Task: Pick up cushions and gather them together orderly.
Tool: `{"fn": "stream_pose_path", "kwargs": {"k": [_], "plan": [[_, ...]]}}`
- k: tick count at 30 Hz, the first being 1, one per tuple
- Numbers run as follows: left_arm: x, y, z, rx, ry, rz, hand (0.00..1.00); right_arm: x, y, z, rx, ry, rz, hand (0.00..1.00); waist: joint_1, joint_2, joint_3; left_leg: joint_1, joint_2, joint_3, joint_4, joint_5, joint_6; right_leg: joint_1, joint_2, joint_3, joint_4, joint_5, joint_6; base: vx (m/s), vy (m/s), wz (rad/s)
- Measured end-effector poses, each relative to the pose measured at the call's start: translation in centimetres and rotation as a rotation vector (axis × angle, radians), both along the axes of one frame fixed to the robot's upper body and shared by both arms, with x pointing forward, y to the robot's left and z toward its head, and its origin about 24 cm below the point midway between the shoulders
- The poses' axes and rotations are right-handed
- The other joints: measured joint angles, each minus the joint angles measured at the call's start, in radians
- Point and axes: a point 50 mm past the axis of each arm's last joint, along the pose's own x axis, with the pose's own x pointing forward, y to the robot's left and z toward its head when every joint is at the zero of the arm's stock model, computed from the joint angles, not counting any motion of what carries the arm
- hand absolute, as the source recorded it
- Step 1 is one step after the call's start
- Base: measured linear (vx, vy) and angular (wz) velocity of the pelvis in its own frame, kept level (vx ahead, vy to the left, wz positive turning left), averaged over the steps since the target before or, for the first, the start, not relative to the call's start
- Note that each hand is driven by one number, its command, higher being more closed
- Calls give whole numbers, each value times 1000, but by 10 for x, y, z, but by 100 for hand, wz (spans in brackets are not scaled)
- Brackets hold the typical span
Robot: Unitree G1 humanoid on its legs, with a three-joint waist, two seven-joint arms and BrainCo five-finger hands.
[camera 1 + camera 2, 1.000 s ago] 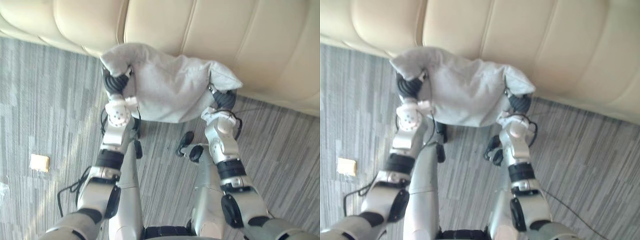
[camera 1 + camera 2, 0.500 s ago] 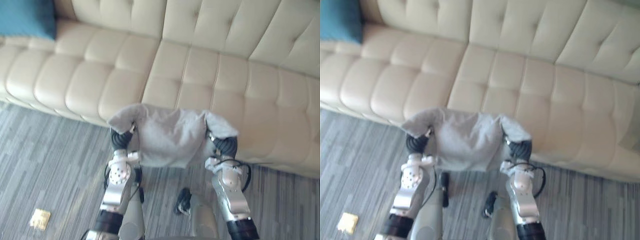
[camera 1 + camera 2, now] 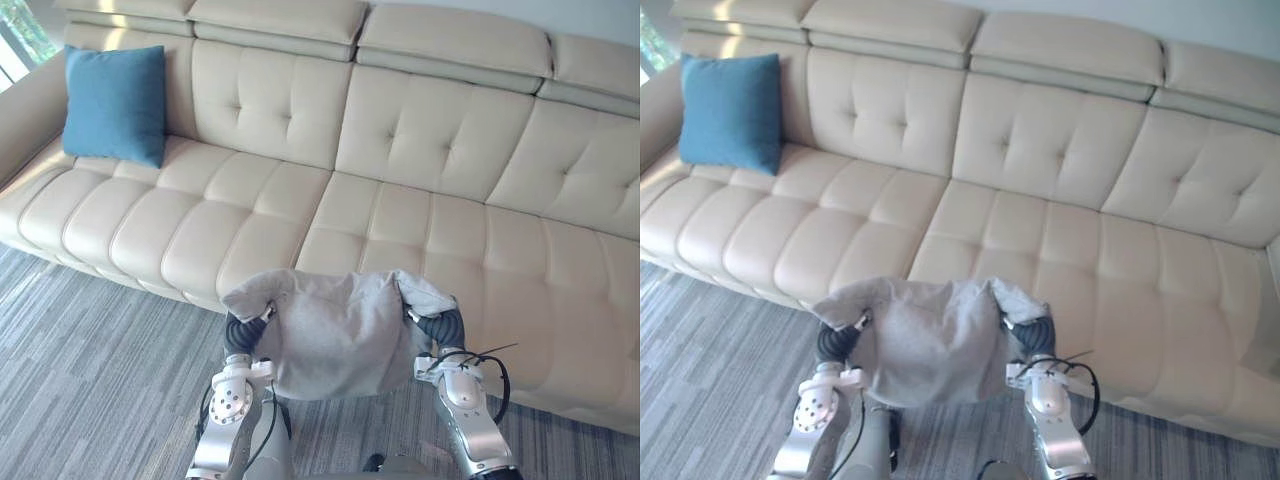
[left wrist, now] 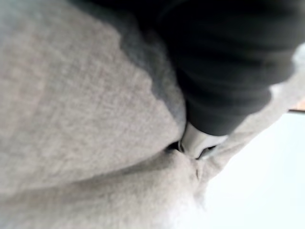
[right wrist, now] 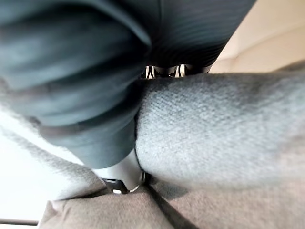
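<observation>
Grey cushion (image 3: pixel 335 335) hangs clear of the floor (image 3: pixel 90 380) before the cream sofa (image 3: pixel 400 220), carried by its top corners, probably to keep it square, right robot hand (image 5: pixel 119 174) pinching a fold, left robot hand (image 4: pixel 196 139) sunk in cloth, grip unreadable, blue cushion (image 3: pixel 115 103) far left the likely gathering spot

1 grey cushion (image 3: pixel 335 335) aloft (sagging), 1 blue cushion (image 3: pixel 115 103) upright on sofa (image 3: pixel 430 130).

A cushion (image 3: pixel 115 103) lies on the sofa's (image 3: pixel 420 130) left end. The second cushion (image 3: pixel 335 335) hangs before it — between left robot hand (image 3: pixel 240 335) and right robot hand (image 3: pixel 445 325).
</observation>
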Motion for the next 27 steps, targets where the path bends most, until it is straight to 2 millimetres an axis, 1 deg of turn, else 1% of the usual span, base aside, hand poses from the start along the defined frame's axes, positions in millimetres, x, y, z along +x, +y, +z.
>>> {"fn": "stream_pose_path", "kwargs": {"k": [1, 2, 3, 4, 5, 6, 7, 8, 9, 10, 11, 12, 13, 14, 15, 16, 17, 18, 19, 20, 21, 22, 23, 24, 25, 26, 27], "plan": [[0, 0, 0, 3, 0, -5, 100, 2, -1, 1, -2, -5, -2, 100, 6, 4, -1, -4, 3, -2, -39, -30, -2, 1, 0, -15, -19, 18, 1, 60, 112, 12], [0, -1, 0, 2, 1, -8, 100, 3, -1, 1, -2, -5, -5, 100, 6, 6, -2, -2, 4, -8, -88, -30, -4, -1, -1, -17, -25, 24, 7, 79, 157, 9], [-1, -4, -1, -1, 5, -21, 100, 3, -3, 1, -7, -2, -19, 100, 6, 16, -9, 8, 9, -18, -193, -17, -7, -2, -2, -24, -34, 30, 18, 88, 168, 4], [-2, -8, -2, -5, 13, -35, 100, 3, -7, -1, -15, 5, -32, 100, 7, 29, -17, 28, 16, -14, -263, 2, -8, -1, 1, -23, -37, 32, 24, 120, 259, 5], [0, -12, -3, 2, 17, -59, 100, 4, -11, -6, -5, 30, -61, 100, 6, 14, -19, 31, -2, 0, -268, 22, -26, 3, -30, -21, -32, 33, 45, 132, 247, 1], [1, -13, -4, 10, 22, -72, 100, 3, -12, -8, -4, 41, -70, 100, 7, 1, -26, 31, -24, 12, -263, 10, -12, -4, -56, -17, -23, 36, 49, 191, 330, 10], [3, -16, -6, 16, 31, -88, 100, 2, -14, -8, -5, 46, -82, 100, 3, -6, -25, 29, -58, 21, -227, -33, 19, -15, -99, 4, 32, 36, 49, 204, 345, 4], [3, -17, -9, 19, 44, -93, 100, 2, -16, -10, -5, 54, -89, 100, 3, -7, -26, 34, -73, 38, -195, -64, 37, -41, -137, 39, 114, 36, 47, 250, 429, -12], [3, -17, -10, 25, 51, -96, 100, 2, -16, -11, -4, 60, -89, 100, 3, -7, -26, 50, -89, 62, -158, -106, 58, -90, -185, 91, 239, 53, 18, 213, 360, -29], [3, -15, -10, 35, 50, -98, 100, 3, -15, -12, -4, 63, -87, 100, 5, -6, -27, 68, -95, 79, -147, -130, 74, -133, -211, 127, 331, 87, -37, 227, 328, -43], [3, -11, -9, 51, 47, -97, 100, 4, -12, -12, 1, 68, -77, 100, 6, -5, -27, 96, -94, 97, -148, -149, 92, -186, -231, 154, 425, 136, -112, 246, 285, -39], [3, -6, -8, 64, 44, -90, 100, 5, -7, -13, 6, 71, -64, 100, 3, -5, -27, 115, -92, 98, -151, -168, 105, -215, -231, 169, 484, 137, -133, 281, 284, -34], [4, 1, -8, 82, 43, -77, 100, 8, -1, -15, 12, 78, -40, 100, -4, -4, -27, 149, -86, 100, -167, -179, 115, -255, -203, 187, 563, 89, -118, 230, 188, -23], [4, 4, -7, 89, 40, -70, 100, 9, 2, -16, 17, 84, -28, 100, -6, -3, -27, 178, -77, 111, -187, -180, 118, -277, -164, 199, 582, 52, -98, 210, 129, -22], [4, 6, -6, 91, 37, -64, 100, 9, 5, -16, 21, 85, -15, 100, -6, -7, -27, 219, -77, 122, -227, -178, 114, -302, -110, 199, 566, 15, -98, 168, 76, -21], [4, 6, -6, 92, 36, -62, 100, 10, 6, -16, 21, 84, -7, 100, -6, -7, -28, 245, -79, 126, -254, -172, 106, -315, -79, 198, 540, 2, -94, 213, 72, -27], [4, 7, -5, 92, 32, -58, 100, 11, 7, -15, 21, 81, -3, 100, -9, -7, -29, 285, -82, 144, -297, -158, 97, -335, -15, 197, 456, -13, -85, 266, 41, -24], [4, 7, -5, 92, 31, -60, 100, 11, 6, -15, 17, 80, -1, 100, -15, -12, -33, 315, -94, 154, -333, -150, 93, -348, 36, 190, 343, -11, -81, 280, 25, -15], [5, 7, -5, 92, 31, -64, 100, 11, 5, -15, 14, 82, -1, 100, -21, -17, -39, 325, -106, 155, -343, -147, 93, -348, 63, 191, 260, 10, -74, 252, 0, 7], [5, 6, -4, 92, 29, -72, 100, 11, 4, -15, 11, 83, -2, 100, -35, -32, -49, 328, -128, 152, -348, -147, 92, -346, 87, 206, 140, 72, -74, 228, -35, 43], [6, 3, -5, 86, 33, -83, 100, 10, 3, -16, 5, 85, -6, 100, -57, -44, -57, 329, -163, 129, -345, -150, 91, -345, 89, 231, 65, 170, -155, 292, -34, 42], [5, -6, -8, 71, 48, -106, 100, 9, -6, -18, -14, 101, -25, 100, -57, -17, -64, 327, -148, 101, -341, -159, 82, -327, 105, 230, 41, 185, -147, 289, -30, 32], [5, -8, -8, 77, 49, -120, 100, 8, -9, -19, -14, 107, -37, 100, -54, -12, -64, 328, -143, 92, -331, -166, 73, -308, 112, 226, 17, 185, -147, 323, -30, 12], [4, -13, -9, 70, 49, -136, 100, 4, -13, -22, -15, 117, -54, 100, -53, 2, -60, 324, -120, 76, -281, -195, 42, -265, 130, 203, -18, 185, -148, 277, -37, 27], [4, -17, -10, 58, 52, -151, 100, 0, -18, -25, -14, 131, -73, 100, -52, 6, -57, 310, -99, 60, -205, -215, 26, -226, 144, 186, -37, 185, -148, 256, -43, 37], [4, -19, -10, 51, 55, -160, 100, -3, -20, -26, -13, 138, -84, 100, -51, 5, -57, 291, -87, 61, -134, -218, 22, -200, 151, 183, -49, 184, -149, 175, -10, 39], [3, -21, -11, 42, 56, -168, 100, -6, -22, -24, -14, 130, -92, 100, -49, 6, -56, 254, -74, 65, -22, -217, 22, -163, 155, 187, -73, 181, -153, 133, 10, 19]]}}
